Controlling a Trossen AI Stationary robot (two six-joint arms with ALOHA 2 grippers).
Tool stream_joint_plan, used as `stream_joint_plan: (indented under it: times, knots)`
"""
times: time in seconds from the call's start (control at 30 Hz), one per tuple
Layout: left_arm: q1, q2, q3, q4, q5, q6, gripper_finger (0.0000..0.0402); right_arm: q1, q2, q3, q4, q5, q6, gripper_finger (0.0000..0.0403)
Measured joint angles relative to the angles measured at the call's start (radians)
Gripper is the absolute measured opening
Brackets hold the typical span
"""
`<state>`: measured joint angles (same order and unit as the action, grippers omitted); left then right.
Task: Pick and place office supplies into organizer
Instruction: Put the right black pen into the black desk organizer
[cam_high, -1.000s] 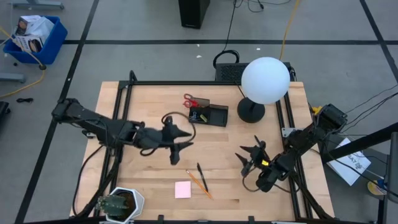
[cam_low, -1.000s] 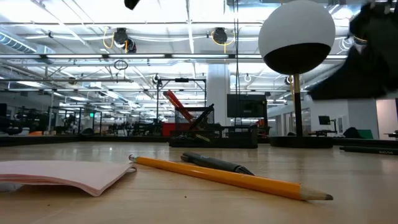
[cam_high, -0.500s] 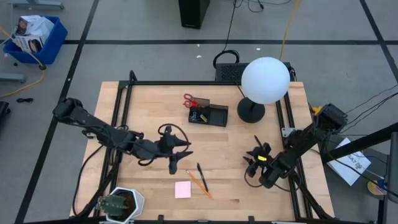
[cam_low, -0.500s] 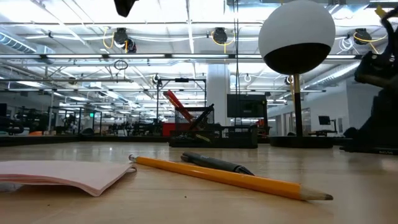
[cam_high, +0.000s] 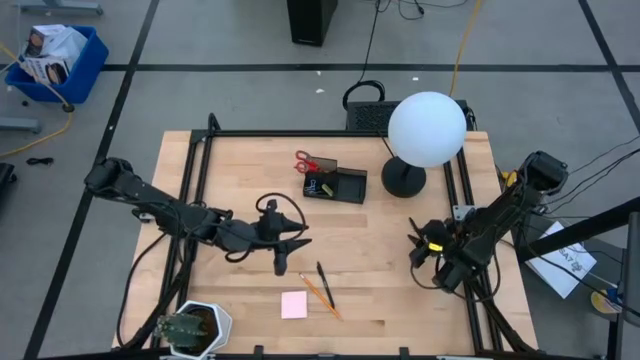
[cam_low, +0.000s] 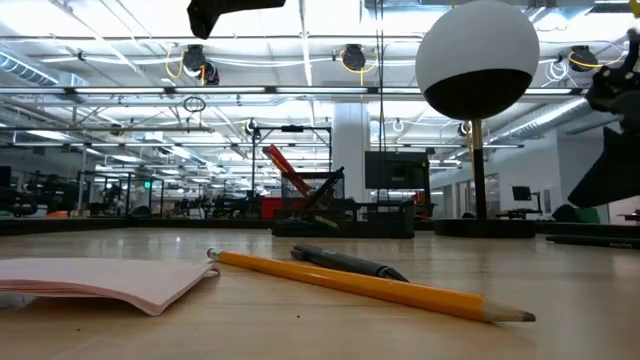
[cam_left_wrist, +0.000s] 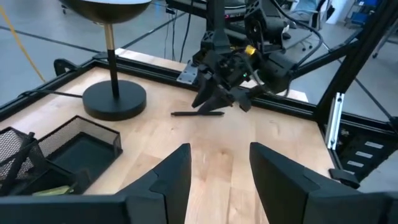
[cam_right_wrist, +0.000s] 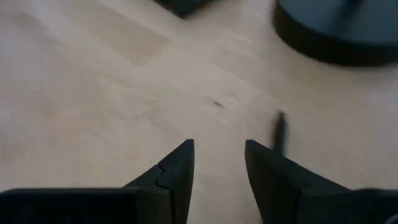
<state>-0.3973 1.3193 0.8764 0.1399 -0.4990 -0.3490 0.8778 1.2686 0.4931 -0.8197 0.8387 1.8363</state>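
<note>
The black mesh organizer (cam_high: 336, 185) stands at the table's far middle, with red-handled scissors (cam_high: 304, 161) sticking up out of its back section. A black pen (cam_high: 322, 277), an orange pencil (cam_high: 320, 292) and a pink sticky-note pad (cam_high: 293, 304) lie near the front edge. Another black pen (cam_left_wrist: 198, 114) lies on the table right by my right gripper (cam_high: 418, 247), which is open and tipped down. My left gripper (cam_high: 295, 250) hovers open above the table's middle, just on the far side of the pen and pencil. Neither gripper has anything between its fingers.
A lamp with a white globe (cam_high: 427, 128) on a round black base (cam_high: 403, 180) stands at the far right, beside the organizer. A potted plant (cam_high: 190, 328) sits at the front left corner. Black rails (cam_high: 195, 200) run along the table's sides.
My right gripper has drawn back toward the table's right edge and turned about its wrist. My left gripper has sunk a little and come slightly toward the near edge, above the pen and pencil. Nothing on the table has moved.
</note>
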Motion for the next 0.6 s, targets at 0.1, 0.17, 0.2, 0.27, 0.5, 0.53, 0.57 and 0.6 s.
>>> stream_joint_plan:
  times: [0.1,0.17,0.2,0.27,0.5,0.53,0.57,0.6]
  knots:
    - [0.000,0.000,0.000,0.000,0.000,-0.001,0.0171,-0.001,0.012,0.000,-0.095,-0.079,0.122,0.0134]
    - [0.000,0.000,0.000,0.000,0.000,-0.004,0.0173,-0.001,0.025,0.000,-0.135,-0.139,0.191,0.0134]
    - [0.000,0.000,0.000,0.001,0.000,-0.004,0.0174,-0.003,0.033,0.000,-0.131,-0.149,0.193,0.0134]
    - [-0.001,0.000,0.000,0.001,0.000,-0.004,0.0174,-0.013,0.043,0.000,-0.118,-0.188,0.199,0.0134]
    - [-0.003,0.000,0.000,0.019,0.001,-0.005,0.0164,-0.033,0.109,0.002,-0.036,-0.316,0.182,0.0134]
    - [-0.005,0.000,0.000,0.019,0.001,-0.006,0.0163,-0.033,0.123,0.003,-0.022,-0.320,0.181,0.0134]
    - [-0.006,0.000,0.000,0.019,0.001,-0.006,0.0162,-0.033,0.137,0.004,-0.009,-0.316,0.175,0.0134]
    - [-0.008,0.000,0.000,0.019,0.001,-0.005,0.0161,-0.033,0.153,0.004,0.008,-0.306,0.158,0.0134]
